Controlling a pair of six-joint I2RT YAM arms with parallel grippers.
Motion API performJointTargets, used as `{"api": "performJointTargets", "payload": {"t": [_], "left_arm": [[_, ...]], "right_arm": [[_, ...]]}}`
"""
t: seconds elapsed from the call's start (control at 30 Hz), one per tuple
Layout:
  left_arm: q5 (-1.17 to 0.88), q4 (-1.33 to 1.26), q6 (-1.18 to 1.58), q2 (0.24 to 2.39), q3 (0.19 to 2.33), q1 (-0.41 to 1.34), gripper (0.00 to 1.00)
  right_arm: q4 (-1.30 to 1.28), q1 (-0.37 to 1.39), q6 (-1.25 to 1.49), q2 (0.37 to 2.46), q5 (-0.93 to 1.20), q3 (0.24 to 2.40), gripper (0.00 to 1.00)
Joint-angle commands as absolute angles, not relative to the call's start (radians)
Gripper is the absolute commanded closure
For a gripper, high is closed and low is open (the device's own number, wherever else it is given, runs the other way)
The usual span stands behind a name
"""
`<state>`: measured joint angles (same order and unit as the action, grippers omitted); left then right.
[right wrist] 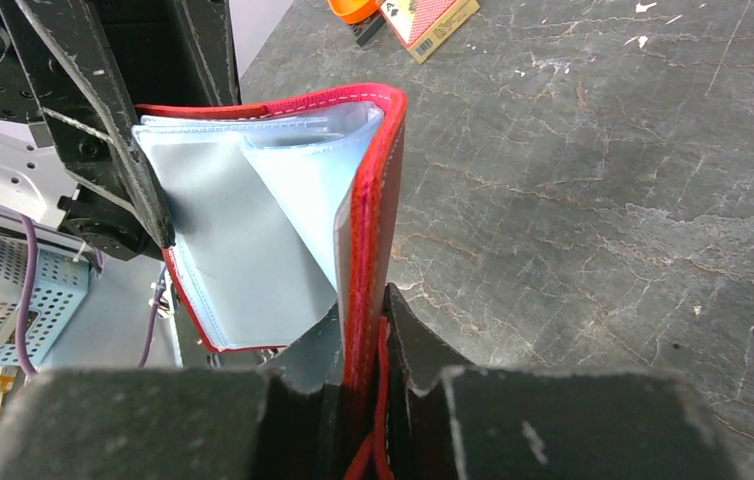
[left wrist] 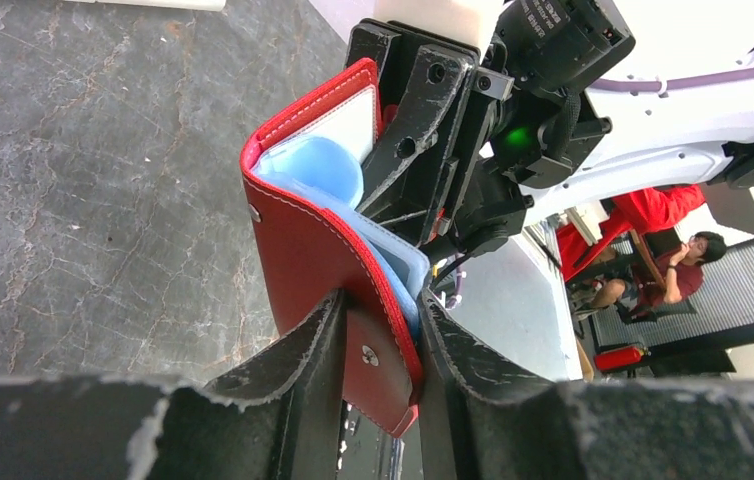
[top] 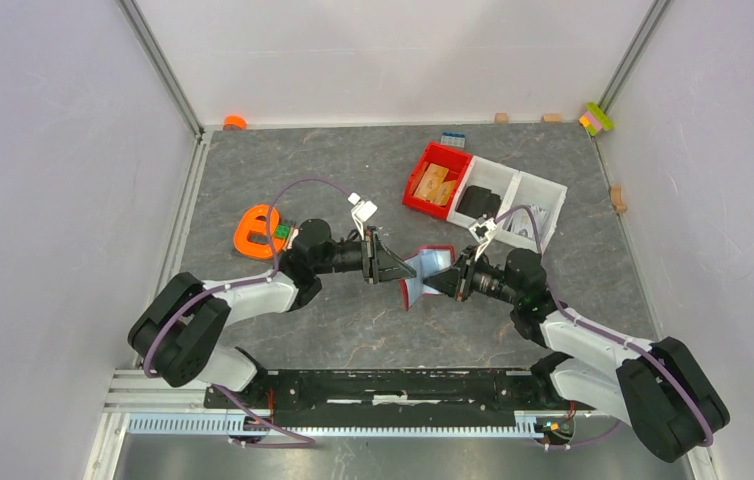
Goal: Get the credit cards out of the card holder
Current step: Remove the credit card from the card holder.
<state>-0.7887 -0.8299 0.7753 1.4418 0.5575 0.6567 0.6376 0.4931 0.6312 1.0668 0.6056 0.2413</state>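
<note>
We hold the card holder (top: 425, 275) open between our two grippers, just on our side of the red bin (top: 425, 210). Our left gripper (left wrist: 378, 345) is part open around one red flap. Our right gripper (right wrist: 363, 345) is squeezed tight on the other flap. Light blue plastic sleeves (right wrist: 298, 190) sit inside it.

Grey marbled tabletop (top: 353, 165) with orange piece (top: 256, 232) at left, red bin (top: 449, 150) and white trays (top: 543, 184) back right
</note>
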Motion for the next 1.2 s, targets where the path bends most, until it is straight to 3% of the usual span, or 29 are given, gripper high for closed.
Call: {"api": "performJointTargets", "payload": {"t": [0.0,0.33,0.57,0.73,1.07,1.17], "left_arm": [[-0.797,-0.807,0.708,1.417,0.596,0.683,0.63],[-0.795,-0.788,0.694,1.416,0.604,0.691,0.72],[-0.801,-0.79,0.687,1.413,0.606,0.698,0.66],[-0.8,-0.789,0.684,1.411,0.606,0.703,0.55],[-0.715,-0.648,0.624,1.402,0.628,0.703,0.61],[-0.661,-0.598,0.598,1.378,0.624,0.703,0.48]], "right_arm": [[0.77,0.5,0.66,1.06,0.676,0.246,0.97],[0.834,0.502,0.69,1.081,0.72,0.242,0.97],[0.85,0.509,0.697,1.089,0.738,0.243,0.97],[0.853,0.512,0.698,1.088,0.742,0.244,0.97],[0.797,0.516,0.662,1.074,0.713,0.255,0.97],[0.684,0.518,0.601,1.045,0.637,0.27,0.97]]}}
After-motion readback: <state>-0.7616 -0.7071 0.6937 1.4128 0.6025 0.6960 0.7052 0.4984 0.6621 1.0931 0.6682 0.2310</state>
